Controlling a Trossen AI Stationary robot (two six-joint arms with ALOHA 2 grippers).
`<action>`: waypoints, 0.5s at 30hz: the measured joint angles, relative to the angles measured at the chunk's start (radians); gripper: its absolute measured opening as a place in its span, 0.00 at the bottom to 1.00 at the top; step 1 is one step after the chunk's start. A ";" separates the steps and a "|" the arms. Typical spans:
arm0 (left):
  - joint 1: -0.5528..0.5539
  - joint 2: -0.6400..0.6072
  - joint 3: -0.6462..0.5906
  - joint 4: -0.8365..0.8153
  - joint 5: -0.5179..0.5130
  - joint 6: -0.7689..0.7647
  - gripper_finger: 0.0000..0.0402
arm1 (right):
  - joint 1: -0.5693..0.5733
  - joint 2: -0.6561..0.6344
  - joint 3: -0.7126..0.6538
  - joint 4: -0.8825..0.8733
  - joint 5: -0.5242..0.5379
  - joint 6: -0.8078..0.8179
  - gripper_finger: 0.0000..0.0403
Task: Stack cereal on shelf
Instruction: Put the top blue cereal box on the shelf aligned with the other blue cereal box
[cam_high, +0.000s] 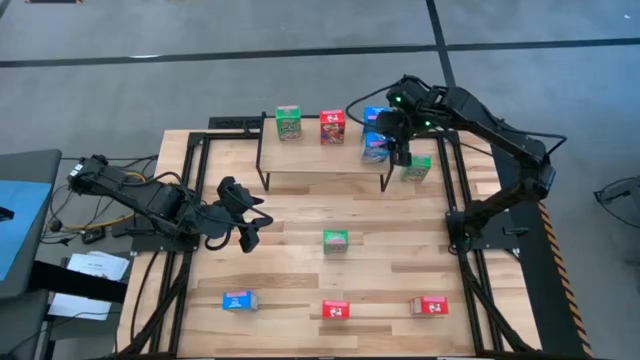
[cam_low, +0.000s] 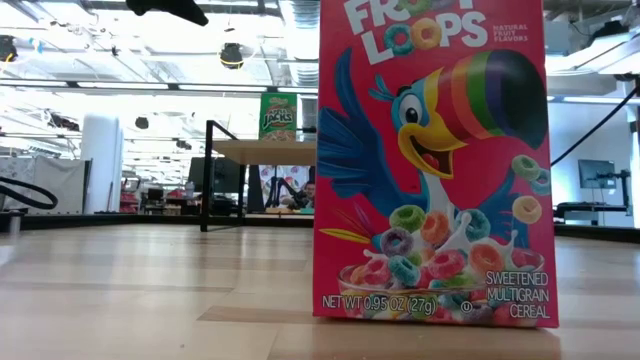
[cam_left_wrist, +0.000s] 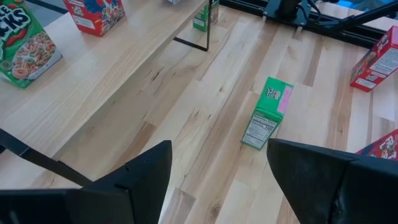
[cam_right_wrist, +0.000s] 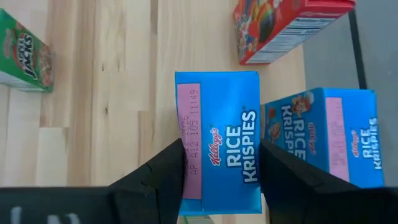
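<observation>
The shelf (cam_high: 325, 160) stands at the table's far middle. On its board stand a green box (cam_high: 288, 123), a red box (cam_high: 332, 126) and a blue box (cam_high: 375, 117). My right gripper (cam_high: 385, 150) is shut on a second blue box (cam_right_wrist: 217, 143) over the board's right front part. My left gripper (cam_high: 246, 226) is open and empty, above the table left of centre. Loose on the table are a green box (cam_high: 336, 241), a green box (cam_high: 416, 167) by the shelf's right legs, a blue box (cam_high: 240, 300) and two red boxes (cam_high: 336, 310), (cam_high: 430, 306). My right gripper pinches the blue box between its two fingers (cam_right_wrist: 155, 180), one on each of two opposite sides (cam_right_wrist: 180, 155). The fingers come from above, pointing down. The box's labelled narrow face points up at the camera. Whether its lower end rests on the board, I cannot tell.
The other blue box (cam_right_wrist: 323, 137) stands close beside the held one, and the red box (cam_right_wrist: 286, 28) is just beyond. The board's middle front (cam_high: 320, 155) is bare. In the low view a red box (cam_low: 430, 160) fills the foreground, with the shelf (cam_low: 262, 150) behind.
</observation>
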 joint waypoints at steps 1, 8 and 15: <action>0.000 0.000 0.000 0.000 0.000 0.000 0.63 | -0.001 0.000 0.000 0.000 0.000 0.000 0.51; 0.000 0.000 0.000 0.000 0.000 0.000 0.63 | -0.002 0.000 0.000 0.000 0.031 -0.007 0.51; 0.000 0.000 0.000 0.000 -0.001 0.009 0.63 | -0.002 0.000 0.000 0.001 0.032 -0.018 0.51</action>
